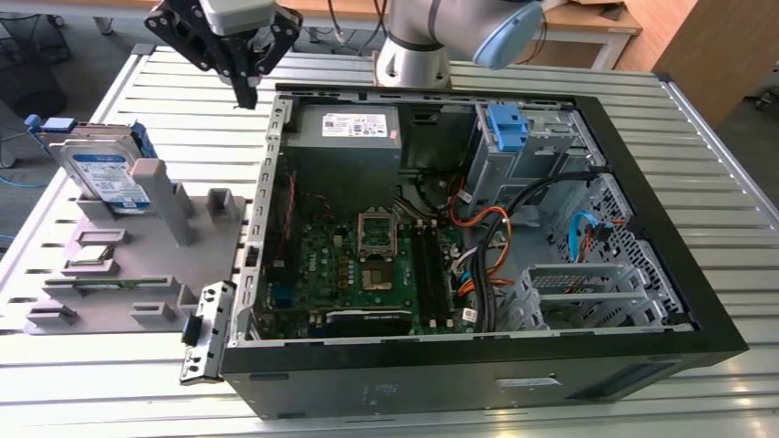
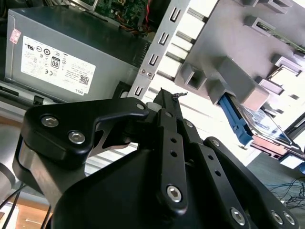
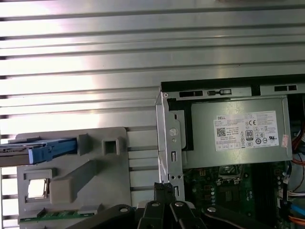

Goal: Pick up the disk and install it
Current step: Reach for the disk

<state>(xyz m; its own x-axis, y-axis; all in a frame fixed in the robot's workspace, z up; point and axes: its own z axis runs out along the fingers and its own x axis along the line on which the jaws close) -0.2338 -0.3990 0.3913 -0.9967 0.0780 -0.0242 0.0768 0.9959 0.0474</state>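
Note:
The disk [image 1: 108,173], a silver drive with a blue-and-white label in a blue frame, stands on edge in a grey holder [image 1: 134,269] at the exterior view's left. In the second wrist view the disk [image 2: 259,125] leans against the holder's posts; in the first wrist view the disk [image 3: 43,150] shows edge-on. My gripper [image 1: 247,94] hangs shut and empty above the table's slats, between the holder and the back corner of the open computer case [image 1: 487,365]. Its tips [image 2: 164,94] [image 3: 164,187] point down beside the case's rim, well apart from the disk.
The case lies open with its motherboard [image 1: 365,265], cables and a grey power supply [image 1: 349,128] exposed. A blue bracket [image 1: 505,126] sits in the drive bay at the back. The holder also carries small parts. A slatted metal table [image 1: 122,401] lies under everything.

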